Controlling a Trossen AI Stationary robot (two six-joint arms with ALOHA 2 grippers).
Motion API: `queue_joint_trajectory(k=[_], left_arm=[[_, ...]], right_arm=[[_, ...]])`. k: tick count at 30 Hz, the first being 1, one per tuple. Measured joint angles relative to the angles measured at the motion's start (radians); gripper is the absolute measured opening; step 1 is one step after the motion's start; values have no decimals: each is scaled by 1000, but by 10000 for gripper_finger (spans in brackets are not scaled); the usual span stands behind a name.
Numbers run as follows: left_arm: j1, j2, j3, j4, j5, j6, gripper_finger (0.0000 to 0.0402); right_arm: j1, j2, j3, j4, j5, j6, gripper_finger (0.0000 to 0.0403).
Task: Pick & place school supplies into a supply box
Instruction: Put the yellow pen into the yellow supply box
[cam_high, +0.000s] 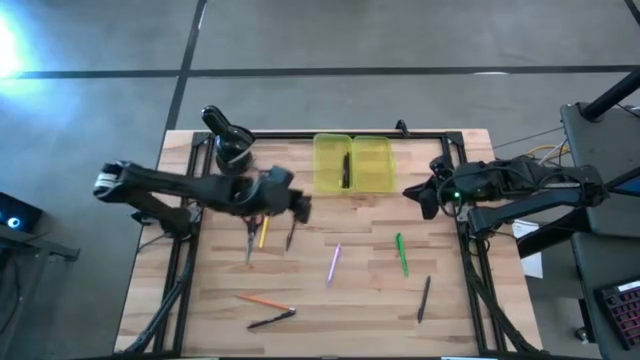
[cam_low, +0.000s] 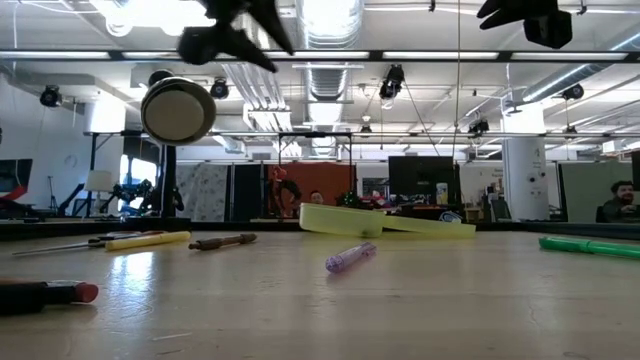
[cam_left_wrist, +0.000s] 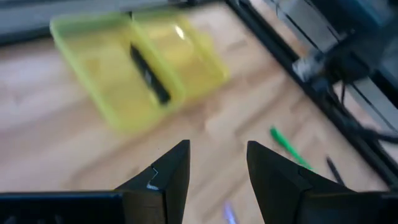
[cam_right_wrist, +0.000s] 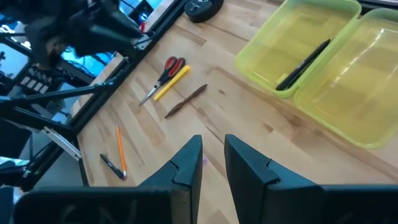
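left gripper (cam_high: 303, 208) – jaws spread, empty, above the table left of centre, near scissors (cam_high: 249, 237), yellow pencil (cam_high: 263, 232) | supply box (cam_high: 353, 163) – lying open at the far edge, black pen (cam_high: 346, 169) inside | right gripper (cam_high: 420, 193) – jaws narrowly apart, empty, right of the box

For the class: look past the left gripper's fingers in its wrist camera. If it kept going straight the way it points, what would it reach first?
Probably bare table, then the yellow supply box holding a black pen. The left gripper is open and empty. How far off the box lies is unclear.
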Motion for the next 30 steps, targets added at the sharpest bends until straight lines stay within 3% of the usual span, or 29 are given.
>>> queue_joint_trajectory(k=[6, 11, 22, 26, 30], left_arm=[[-142, -189, -245, -6, -1, -243, 142], [-233, -278, -379, -26, -3, -416, 142], [-306, -282, -504, -61, 18, -584, 142], [-303, -270, -533, -146, 38, -731, 142], [-284, -243, -571, -171, 101, -777, 142]], right_arm=[[0, 43, 0, 4, -4, 0, 61], [0, 81, 0, 45, -31, 1, 61], [3, 171, 0, 84, -202, 12, 61], [10, 197, 0, 84, -209, 57, 61], [15, 215, 0, 86, -209, 76, 61]])
